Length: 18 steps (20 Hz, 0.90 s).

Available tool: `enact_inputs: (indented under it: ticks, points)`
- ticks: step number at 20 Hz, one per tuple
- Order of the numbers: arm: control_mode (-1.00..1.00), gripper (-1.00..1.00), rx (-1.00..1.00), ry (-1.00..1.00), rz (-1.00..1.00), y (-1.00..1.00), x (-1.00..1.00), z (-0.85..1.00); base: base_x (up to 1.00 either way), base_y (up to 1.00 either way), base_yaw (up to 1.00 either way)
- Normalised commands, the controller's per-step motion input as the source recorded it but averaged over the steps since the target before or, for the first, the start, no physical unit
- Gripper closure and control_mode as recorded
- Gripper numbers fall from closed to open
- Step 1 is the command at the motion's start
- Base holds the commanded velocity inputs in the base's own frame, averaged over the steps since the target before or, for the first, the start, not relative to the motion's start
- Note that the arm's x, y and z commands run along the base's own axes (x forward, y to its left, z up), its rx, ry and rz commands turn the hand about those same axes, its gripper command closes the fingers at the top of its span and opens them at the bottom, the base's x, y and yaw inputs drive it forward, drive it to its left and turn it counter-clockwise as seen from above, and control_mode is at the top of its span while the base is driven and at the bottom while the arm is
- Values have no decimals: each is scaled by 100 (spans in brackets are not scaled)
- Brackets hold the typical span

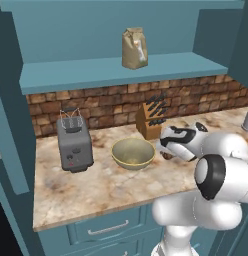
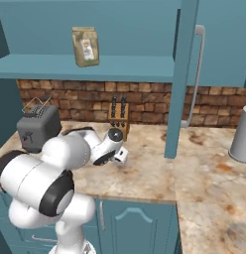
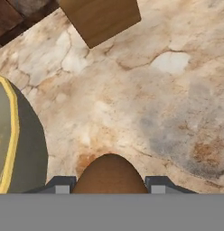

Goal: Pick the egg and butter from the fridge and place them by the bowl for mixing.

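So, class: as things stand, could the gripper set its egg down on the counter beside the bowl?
Probably yes. The gripper, shut on the egg, hangs over bare counter, with the bowl alongside and nothing between.

- The white arm rises from the base with its large dark-jointed elbow in the foreground, then bends forward and downward.
- The forearm reaches out low, and the wrist tips the hand down toward the surface below.
- The gripper [image 1: 166,152] sits at the arm's far end, pointing downward and held low.
- In the hand view, the gripper [image 3: 110,187] shows two small dark fingertips [image 3: 62,185] set apart, one on each side of the egg [image 3: 110,173], a brown rounded ball clasped between them.
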Motion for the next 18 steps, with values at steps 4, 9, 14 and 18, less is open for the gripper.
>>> enact_inputs:
  ticks: [4,9,14,18]
  points:
    - [-100,100,9,0,-4,2,17,-15,0,0,0]
    - [-100,100,4,0,-4,3,19,-17,0,0,0]
    - [-100,100,5,0,-2,2,22,-17,0,0,0]
    - [-100,-100,3,0,-1,4,17,-23,0,0,0]
